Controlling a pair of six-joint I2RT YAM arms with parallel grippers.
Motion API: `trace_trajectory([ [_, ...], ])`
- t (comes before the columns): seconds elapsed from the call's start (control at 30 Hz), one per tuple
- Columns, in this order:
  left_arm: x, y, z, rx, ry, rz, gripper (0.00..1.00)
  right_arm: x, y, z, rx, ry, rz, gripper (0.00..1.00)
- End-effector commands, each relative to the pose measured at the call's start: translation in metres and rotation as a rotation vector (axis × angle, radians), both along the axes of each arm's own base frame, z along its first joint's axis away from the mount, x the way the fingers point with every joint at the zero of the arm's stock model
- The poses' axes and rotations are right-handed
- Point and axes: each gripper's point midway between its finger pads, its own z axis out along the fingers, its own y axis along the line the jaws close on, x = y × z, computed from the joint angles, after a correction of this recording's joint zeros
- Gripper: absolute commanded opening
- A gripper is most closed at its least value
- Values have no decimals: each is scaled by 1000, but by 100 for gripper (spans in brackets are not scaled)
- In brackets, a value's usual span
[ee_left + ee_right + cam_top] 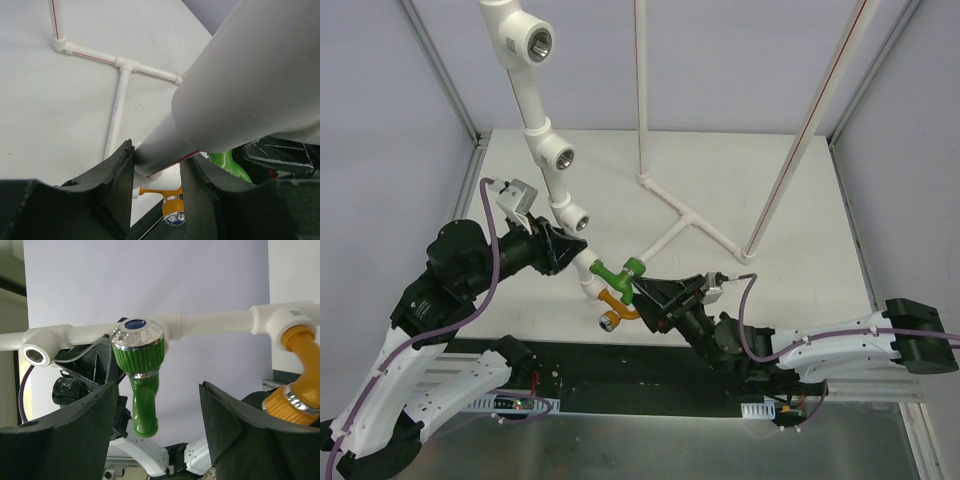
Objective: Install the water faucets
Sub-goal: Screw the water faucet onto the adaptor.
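Note:
A white pipe with tee fittings (533, 110) slants up over the table. My left gripper (576, 252) is shut on the pipe's lower stretch (165, 145), with a finger pressed on each side. The green faucet (618, 270) sits in a tee just below that grip, and its silver-capped head (138, 342) points at the right wrist camera. The orange faucet (615, 306) hangs from the pipe's lowest fitting (295, 372). My right gripper (640, 291) is open. Its fingers (95, 415) flank the green faucet's spout without touching it.
A second white pipe frame (672, 205) stands on the white table, with an upright and a red-striped slanted pipe (807, 135). Open threaded tees (563, 157) face right along the held pipe. Metal cage posts (440, 70) rise at the back corners. A black base strip (620, 365) runs along the near edge.

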Motion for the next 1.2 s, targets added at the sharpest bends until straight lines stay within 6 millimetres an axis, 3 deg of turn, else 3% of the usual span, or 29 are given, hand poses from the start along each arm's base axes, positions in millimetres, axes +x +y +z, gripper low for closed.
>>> trace_trajectory([
  [0.0,1,-6,-16,-17,138,16,0,11,-32,4,-11,-67,-84,73],
  [0.07,1,-7,-16,-18,139,15,0,15,-45,-6,-121,-144,-119,74],
  [0.17,1,-7,-17,-18,141,14,0,20,-66,-7,-378,-392,-173,74],
  [0.33,2,-8,-18,-16,145,14,0,18,-81,-3,-1131,-1279,-121,81],
  [0.47,3,-11,-19,-15,154,3,0,21,-86,-22,-1606,-1839,-8,84],
  [0.63,3,-12,-17,-20,154,-2,0,6,-66,46,-1511,-2134,-268,87],
  [0.73,2,-12,-17,-24,154,-2,0,0,-51,62,-1535,-2277,-274,89],
  [1.0,1,-9,-16,-30,148,6,0,-9,0,50,-1580,-2501,-154,94],
  [1.17,-1,-10,-16,-32,148,-1,0,10,10,42,-1656,-2457,-137,93],
])
